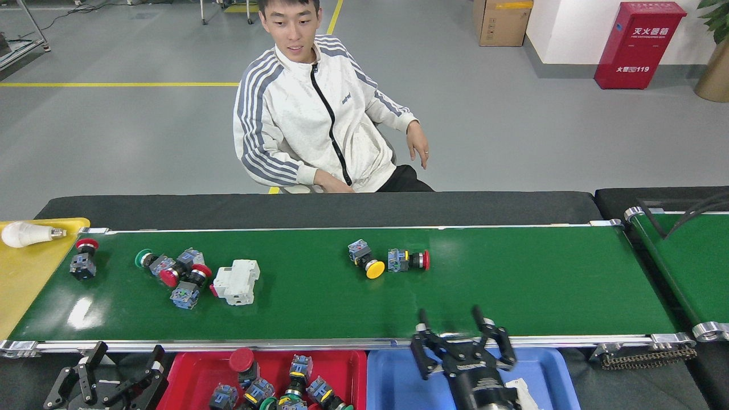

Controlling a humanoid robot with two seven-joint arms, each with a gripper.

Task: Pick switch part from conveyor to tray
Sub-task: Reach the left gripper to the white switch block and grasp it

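While both grippers hang with jaws apart and empty, the right gripper (453,322) over the near rail and the left gripper (126,359) beside the red tray (188,373), switch parts (373,261) lie mid-belt on the conveyor (512,285), others toward its left end.

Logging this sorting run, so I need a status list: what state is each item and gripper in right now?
right gripper: open, empty
left gripper: open, empty
yellow-capped switch: lying on conveyor
white breaker: on conveyor
red tray: holds switches
bulb: lying on yellow tray
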